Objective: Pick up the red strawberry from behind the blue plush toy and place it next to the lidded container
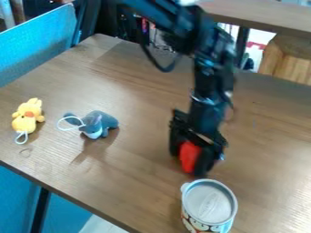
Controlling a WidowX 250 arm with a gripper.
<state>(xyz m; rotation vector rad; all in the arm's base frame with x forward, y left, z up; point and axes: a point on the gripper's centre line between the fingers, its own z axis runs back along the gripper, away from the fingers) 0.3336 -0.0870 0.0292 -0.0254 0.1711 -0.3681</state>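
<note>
A broad brown wooden bench (130,154) stretches out in front of me, its far left corner pointing away from where I stand. Along its left edge stands a bright blue panel (36,50). A black, jointed robot arm (209,68) comes in over the far edge and hangs down over the bench, well in from the left edge. At its lower end, the black two-finger pincer (192,163) is closed around a small red object, one finger on either side.

Toward the near edge, just nearer than the pincer, stands an upright metal can (209,205) with a silver pull-tab lid and cartoon figures printed on its pale side. I cannot tell how narrow the gap between them is.

Well to the left of the pincer is a small grey-blue plush elephant (104,124) with a white cord loop. Farther left, near the bench's near left corner, lies a yellow plush duck (27,117) with an orange bill and a white loop too.

Smallest in sight, the red object (189,155) is held between the fingers; its shape is mostly hidden, and I cannot tell whether it touches the wood.
</note>
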